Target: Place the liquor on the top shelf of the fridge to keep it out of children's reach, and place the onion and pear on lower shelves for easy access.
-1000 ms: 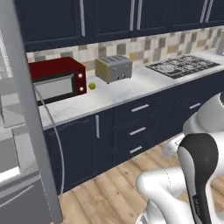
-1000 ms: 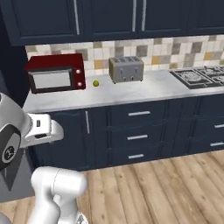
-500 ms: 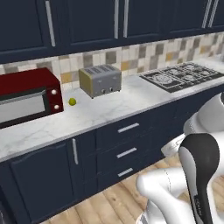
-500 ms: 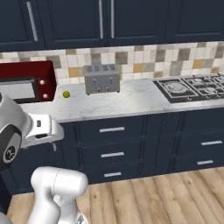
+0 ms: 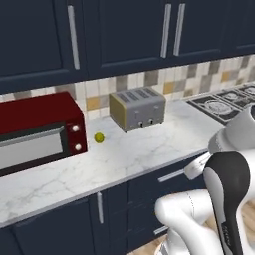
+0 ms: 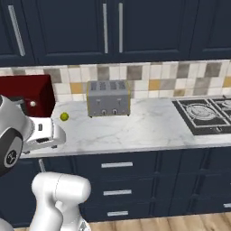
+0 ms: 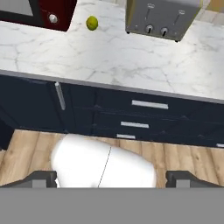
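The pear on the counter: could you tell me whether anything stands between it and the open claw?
Nothing visible does. The pear sits alone on the marble counter, between the red microwave and the toaster, apart from both. The claw is open, hovering above the floor before the cabinets.

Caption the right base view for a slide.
Pear sits on the marble counter between red microwave and toaster, beside the stovetop.

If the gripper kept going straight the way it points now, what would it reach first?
Probably the dark navy drawer fronts below the marble counter, judging by the centre of the hand view. The open gripper is far off; the pear sits well above that line. Depth is unclear.
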Tool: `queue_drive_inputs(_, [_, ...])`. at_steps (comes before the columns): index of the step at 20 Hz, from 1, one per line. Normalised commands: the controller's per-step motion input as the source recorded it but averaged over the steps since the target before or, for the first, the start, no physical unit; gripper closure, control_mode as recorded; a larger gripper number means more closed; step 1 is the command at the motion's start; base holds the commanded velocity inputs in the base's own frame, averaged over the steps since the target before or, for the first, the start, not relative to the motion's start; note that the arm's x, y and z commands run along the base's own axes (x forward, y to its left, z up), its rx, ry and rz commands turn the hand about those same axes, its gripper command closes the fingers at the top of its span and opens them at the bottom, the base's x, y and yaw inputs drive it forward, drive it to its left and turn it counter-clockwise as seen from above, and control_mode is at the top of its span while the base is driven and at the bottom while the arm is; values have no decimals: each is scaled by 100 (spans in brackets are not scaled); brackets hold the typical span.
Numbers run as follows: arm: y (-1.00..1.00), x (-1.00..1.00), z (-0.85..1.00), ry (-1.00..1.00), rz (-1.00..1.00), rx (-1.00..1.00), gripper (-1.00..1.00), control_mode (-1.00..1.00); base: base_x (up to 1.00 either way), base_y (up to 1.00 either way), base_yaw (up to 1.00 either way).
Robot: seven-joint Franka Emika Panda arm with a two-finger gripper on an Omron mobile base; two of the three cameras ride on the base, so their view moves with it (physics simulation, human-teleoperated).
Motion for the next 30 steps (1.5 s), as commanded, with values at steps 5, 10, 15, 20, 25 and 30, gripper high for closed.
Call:
queue_drive_inputs(5, [0, 0, 0, 0, 0, 0, -100, 100, 82, 6, 22])
queue_drive_inputs(10, [0, 0, 0, 0, 0, 0, -100, 100, 78, 8, 22])
queue_drive_inputs(15, [0, 0, 0, 0, 0, 0, -100, 100, 59, 17, 24])
queue_drive_inputs(20, [18, 49, -58, 5, 20, 0, -100, -100, 0, 0, 0])
queue_drive_inputs(25, [23, 52, -55, 4, 14, 0, -100, -100, 0, 0, 0])
queue_drive_inputs(30, [29, 61, -42, 3, 10, 0, -100, -100, 0, 0, 0])
